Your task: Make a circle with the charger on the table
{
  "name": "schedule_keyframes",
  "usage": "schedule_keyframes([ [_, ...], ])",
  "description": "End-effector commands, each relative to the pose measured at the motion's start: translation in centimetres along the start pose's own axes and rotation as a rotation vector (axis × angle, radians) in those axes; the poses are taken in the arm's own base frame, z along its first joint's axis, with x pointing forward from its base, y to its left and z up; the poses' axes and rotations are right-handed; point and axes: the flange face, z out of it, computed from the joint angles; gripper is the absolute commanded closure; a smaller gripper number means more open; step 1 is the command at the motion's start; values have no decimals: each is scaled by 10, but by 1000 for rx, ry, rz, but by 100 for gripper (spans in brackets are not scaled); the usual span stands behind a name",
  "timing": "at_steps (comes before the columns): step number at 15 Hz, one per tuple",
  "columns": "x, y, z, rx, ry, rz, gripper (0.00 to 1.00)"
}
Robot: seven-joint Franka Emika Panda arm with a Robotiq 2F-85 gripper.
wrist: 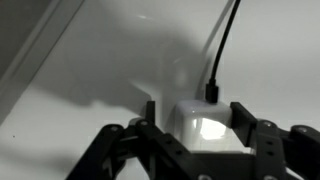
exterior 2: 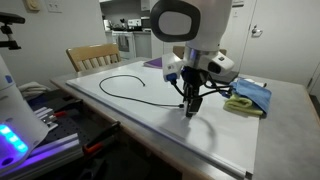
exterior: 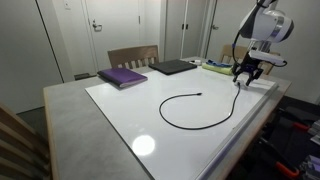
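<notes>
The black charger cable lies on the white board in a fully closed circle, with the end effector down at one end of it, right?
Not closed. In an exterior view the charger cable is an open arc on the white board; its free end stops well short of the end where the end effector is down. The rest holds.

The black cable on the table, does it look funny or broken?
Not broken. The charger curves in a loop on the table, but the loop is open: its loose end stops short of the end by the gripper. Nothing is spilled.
</notes>
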Motion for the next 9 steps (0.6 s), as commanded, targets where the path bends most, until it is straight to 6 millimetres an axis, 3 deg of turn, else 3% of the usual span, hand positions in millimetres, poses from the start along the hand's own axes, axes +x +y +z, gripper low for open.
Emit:
schedule_keyframes([
  [1,-4,6,1,6,28,-22,56],
  [4,-2,2,0,-9,42,-31,73],
  [9,2,-13,-3,-48,58,-87,73],
])
